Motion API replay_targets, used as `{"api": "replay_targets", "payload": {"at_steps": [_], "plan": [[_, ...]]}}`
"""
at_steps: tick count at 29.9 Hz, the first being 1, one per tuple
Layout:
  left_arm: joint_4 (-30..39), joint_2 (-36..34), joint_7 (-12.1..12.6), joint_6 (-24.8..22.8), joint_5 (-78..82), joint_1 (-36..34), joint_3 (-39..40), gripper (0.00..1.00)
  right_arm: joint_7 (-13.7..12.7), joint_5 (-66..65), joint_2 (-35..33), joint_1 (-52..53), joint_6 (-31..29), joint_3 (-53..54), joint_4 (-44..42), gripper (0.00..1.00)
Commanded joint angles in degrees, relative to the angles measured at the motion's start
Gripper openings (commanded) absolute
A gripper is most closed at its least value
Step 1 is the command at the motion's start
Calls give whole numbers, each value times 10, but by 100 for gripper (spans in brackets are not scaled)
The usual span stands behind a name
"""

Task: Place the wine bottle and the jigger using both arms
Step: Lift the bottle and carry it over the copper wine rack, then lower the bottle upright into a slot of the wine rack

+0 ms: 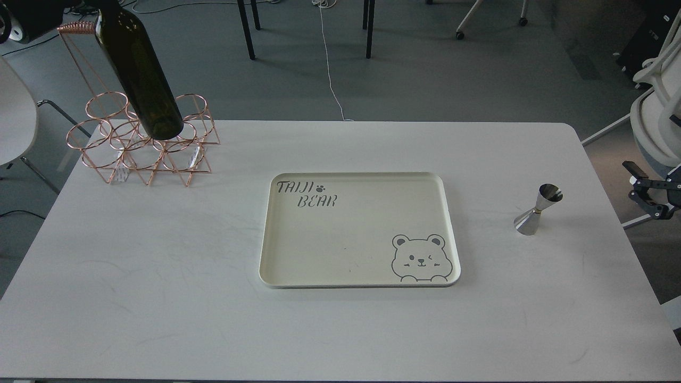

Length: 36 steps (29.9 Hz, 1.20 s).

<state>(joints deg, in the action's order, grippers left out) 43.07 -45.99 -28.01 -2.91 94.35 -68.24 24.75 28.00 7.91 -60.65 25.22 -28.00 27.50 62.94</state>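
Note:
The wine bottle (141, 74) is dark olive-green and hangs tilted at the top left. Its neck runs out of the top edge and its base sits over the rings of the copper wire rack (143, 141). My left gripper is partly in view at the top left corner. The silver jigger (537, 210) stands upright on the white table (159, 276) at the right, with nothing touching it. My right gripper (636, 183) is a small black part at the right edge, off the table and to the right of the jigger, with its fingers apart and empty.
A cream tray (359, 282) printed with a bear and "TAIJI BEAR" lies mid-table with nothing in it. The copper rack stands at the table's back left corner. A white chair (659, 106) is beyond the right edge; chair legs and a cable are on the floor behind.

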Motion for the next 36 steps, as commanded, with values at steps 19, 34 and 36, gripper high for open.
{"api": "replay_targets", "payload": {"at_steps": [19,34,36], "plan": [[2,10,0,-2,3,10,-1,9,0,0,0,0,0,-1,-9,98],[2,25,0,4,-1,10,-29,10,0,0,-1,0,0,0,-9,98],[2,26,0,11,-2,11,-29,10,0,0,-1,0,0,0,-9,98]]}}
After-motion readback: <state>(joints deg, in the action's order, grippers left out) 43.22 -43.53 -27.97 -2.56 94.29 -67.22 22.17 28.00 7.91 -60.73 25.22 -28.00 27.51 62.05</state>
